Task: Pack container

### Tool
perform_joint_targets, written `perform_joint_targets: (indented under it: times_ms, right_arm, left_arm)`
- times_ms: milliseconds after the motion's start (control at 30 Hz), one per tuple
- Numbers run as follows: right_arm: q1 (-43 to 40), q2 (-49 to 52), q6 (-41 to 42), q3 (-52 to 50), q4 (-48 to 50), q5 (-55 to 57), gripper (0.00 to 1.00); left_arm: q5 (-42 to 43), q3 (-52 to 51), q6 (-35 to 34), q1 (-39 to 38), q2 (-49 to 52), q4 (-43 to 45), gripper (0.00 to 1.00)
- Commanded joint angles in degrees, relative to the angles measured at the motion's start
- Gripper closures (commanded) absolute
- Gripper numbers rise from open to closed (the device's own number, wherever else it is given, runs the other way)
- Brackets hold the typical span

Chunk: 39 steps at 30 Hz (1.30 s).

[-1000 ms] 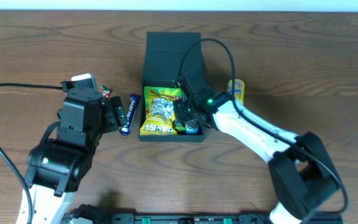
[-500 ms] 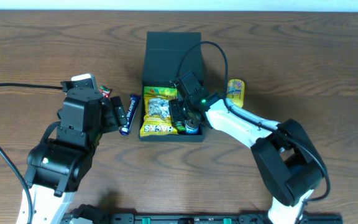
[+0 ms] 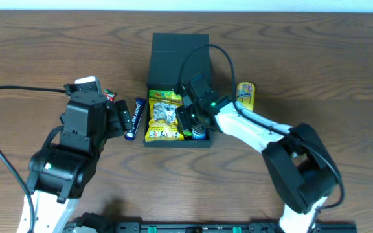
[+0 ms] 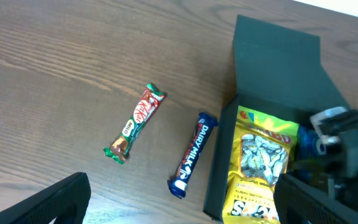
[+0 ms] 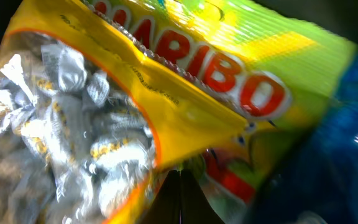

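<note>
The container (image 3: 179, 53) stood near the centre of the counter (image 3: 322, 58), its hinged lid folded back flat on the far side. We found a yellow Haribo bag (image 3: 162, 118) lying inside, along the container's left wall. A small blue item (image 3: 201, 133) sat in the near right corner beside it.

The right gripper (image 3: 189, 119) reached down into the container, over the right edge of the bag. Its wrist camera showed the bag's print and clear window at close range. The right gripper was together, but we could not tell whether it was clamped on anything.

The left gripper (image 3: 122, 120) hung to the left of the container with its fingers spread wide and nothing between them. A blue Dairy Milk bar (image 4: 193, 154) lay on the counter just beside the container's left wall. A KitKat bar (image 4: 135, 122) lay farther left, apart from it. A yellow packet (image 3: 245, 95) rested on the counter near the container's right wall.
</note>
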Motion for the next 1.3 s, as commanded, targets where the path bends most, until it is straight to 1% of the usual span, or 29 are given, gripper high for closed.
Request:
perform_joint_targets:
  times_ms: [0, 67, 133, 200, 233, 300, 367, 400, 467, 500, 667, 967, 1067, 1167, 1267]
  right_arm:
    - [-2.8, -9.4, -0.8, 0.8, -1.3, -0.9, 0.99]
    - [-4.3, -14.1, -2.1, 0.8, -2.5, -0.6, 0.99]
    - [-6.2, -18.6, -2.5, 0.8, -3.9, 2.3, 0.92]
    - [-8.3, -21.7, -2.4, 0.8, -5.7, 7.3, 0.82]
    - [-9.6, -22.7, -2.4, 0.8, -6.8, 9.7, 0.74]
    - [-12.4, -22.9, -1.0, 0.8, -9.4, 12.7, 0.65]
    - [-15.0, -21.9, 0.5, 0.5, -11.4, 13.0, 0.5]
    - [-16.0, -21.4, 1.3, 0.3, -12.3, 13.0, 0.47]
    - [-18.3, -19.7, 3.3, 0.2, -13.5, 13.0, 0.35]
    - [-19.4, -18.8, 4.5, 0.2, -13.9, 13.0, 0.32]
    - [-22.4, -14.3, 6.1, 0.2, -14.1, 13.0, 0.25]
    - [-22.8, -10.1, 7.7, 0.2, -14.1, 13.0, 0.21]
    - [-22.8, -10.1, 7.7, 0.2, -14.2, 13.0, 0.2]
    - [-22.8, -10.1, 7.7, 0.2, -14.6, 12.8, 0.19]
    - [-22.8, -10.1, 7.7, 0.2, -15.4, 12.8, 0.18]
  left_arm:
    - [-0.3, -1.1, 2.5, 0.2, 2.4, -0.1, 0.05]
    - [-0.3, -1.4, 2.8, 0.2, 4.2, -0.1, 0.05]
    - [-0.2, -1.5, 2.7, 0.2, 6.3, 0.0, 0.05]
    - [-0.1, -1.5, 2.7, 0.2, 8.2, 0.1, 0.05]
    - [0.0, -1.5, 2.7, 0.2, 9.3, 0.3, 0.05]
    - [0.0, -1.5, 2.7, 0.2, 10.9, 0.5, 0.05]
    - [0.3, -1.5, 2.7, 0.2, 11.9, 0.9, 0.05]
    - [0.3, -1.5, 2.7, 0.2, 12.4, 1.0, 0.05]
    - [0.3, -1.5, 2.7, 0.2, 13.1, 1.3, 0.05]
    - [0.2, -1.5, 2.7, 0.2, 13.4, 1.4, 0.05]
    - [0.2, -1.5, 2.7, 0.2, 13.5, 1.8, 0.05]
    - [0.2, -1.5, 4.4, 0.2, 13.5, 2.0, 0.05]
    - [-0.1, -1.5, 7.7, 0.2, 13.5, 2.2, 0.05]
    - [-0.3, -1.5, 13.4, 0.9, 13.5, 3.1, 0.05]
    - [0.0, -1.5, 16.1, 4.1, 13.5, 4.2, 0.05]
